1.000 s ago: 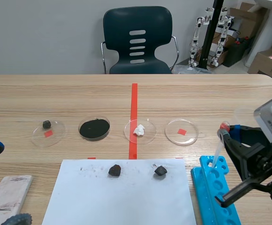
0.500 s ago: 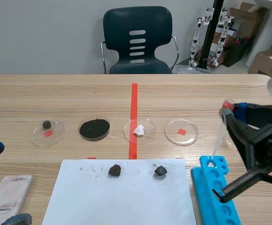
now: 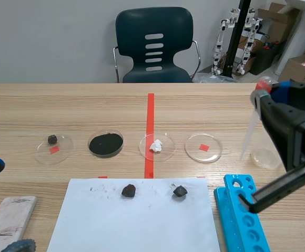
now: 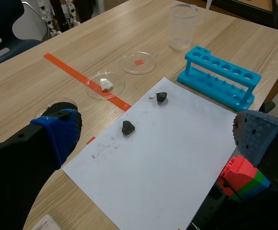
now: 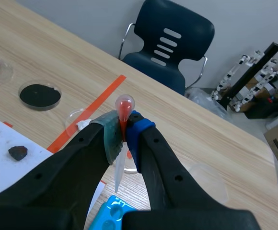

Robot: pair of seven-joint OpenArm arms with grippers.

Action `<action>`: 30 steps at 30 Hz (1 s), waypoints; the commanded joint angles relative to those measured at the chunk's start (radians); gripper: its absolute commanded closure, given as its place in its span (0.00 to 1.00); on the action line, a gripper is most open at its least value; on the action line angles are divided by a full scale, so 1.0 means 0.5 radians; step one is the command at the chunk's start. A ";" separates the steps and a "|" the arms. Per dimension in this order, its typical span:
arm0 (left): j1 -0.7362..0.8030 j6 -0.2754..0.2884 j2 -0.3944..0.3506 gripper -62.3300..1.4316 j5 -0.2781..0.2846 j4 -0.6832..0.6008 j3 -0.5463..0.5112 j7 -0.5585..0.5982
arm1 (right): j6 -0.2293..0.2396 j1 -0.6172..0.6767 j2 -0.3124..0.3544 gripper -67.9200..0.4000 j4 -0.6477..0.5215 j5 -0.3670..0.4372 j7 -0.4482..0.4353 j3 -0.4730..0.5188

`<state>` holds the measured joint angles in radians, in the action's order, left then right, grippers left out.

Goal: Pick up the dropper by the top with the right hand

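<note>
The right pincer (image 3: pixel 268 90) is clamped on the dropper (image 3: pixel 250 128) near its top. One grey-green dotted pad and one blue pad press the neck just under the soft, round red bulb, which stands proud above them. Below the pads the thin, clear plastic tube hangs slightly tilted and tapers to a fine point. The point is free in the air over the far end of the rack (image 3: pixel 242 220), a bright blue plastic block with a row of round holes. A clear round cup (image 3: pixel 266 157) stands low beside the tube's tip, under the pincer. Ahead of this pincer the smooth, pale wood-grain table (image 3: pixel 89 105) stretches to its far edge, where a dark moulded chair (image 3: pixel 153 44) stands. The left pincer (image 4: pixel 156 134) has its thick fingers wide apart, holding nothing. Between and ahead of them lies a flat white sheet of paper (image 4: pixel 177 158) with two rough dark lumps (image 4: pixel 127 127) on it. Past the sheet's far edge sit shallow clear round dishes (image 4: pixel 139 62).
</note>
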<state>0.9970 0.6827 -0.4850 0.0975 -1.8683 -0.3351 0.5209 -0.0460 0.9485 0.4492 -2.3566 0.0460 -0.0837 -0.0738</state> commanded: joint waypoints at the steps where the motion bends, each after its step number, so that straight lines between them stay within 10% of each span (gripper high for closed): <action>1: -0.006 0.002 0.010 0.00 0.026 -0.024 0.000 0.026 | -0.030 0.009 0.015 0.98 -0.008 0.024 0.013 0.007; 30: -0.006 0.002 0.010 0.00 0.026 -0.024 0.000 0.026 | -0.031 0.002 0.015 0.98 -0.008 0.073 0.014 0.006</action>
<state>0.9970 0.6827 -0.4850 0.0975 -1.8683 -0.3351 0.5209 -0.0563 0.9482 0.4492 -2.3566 0.0784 -0.0563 -0.0734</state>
